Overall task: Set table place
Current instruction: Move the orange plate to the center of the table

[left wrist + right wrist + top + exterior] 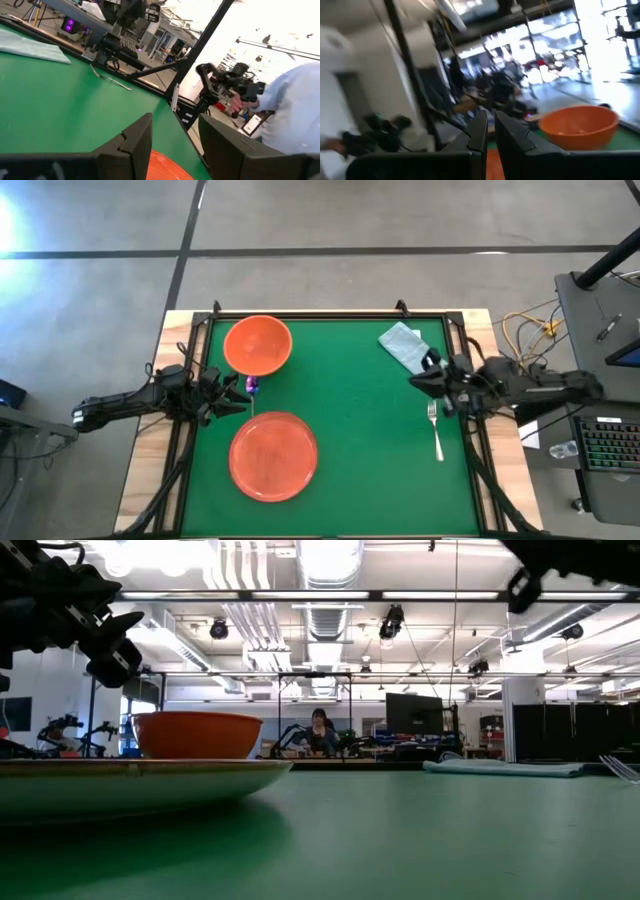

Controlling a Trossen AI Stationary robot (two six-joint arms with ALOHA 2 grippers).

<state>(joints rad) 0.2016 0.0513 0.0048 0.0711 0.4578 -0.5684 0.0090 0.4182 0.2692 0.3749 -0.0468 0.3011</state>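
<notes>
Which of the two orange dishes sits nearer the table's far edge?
The orange bowl, deep-sided, at the far left. The flat orange plate lies nearer the front edge.

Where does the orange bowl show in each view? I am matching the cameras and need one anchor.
High view: orange bowl at the table's far left, beyond the plate.
Low view: bowl at left, behind the plate's rim.
Left wrist view: bowl not in it.
Right wrist view: bowl at lower right.
Shared landmark: the green table.
</notes>
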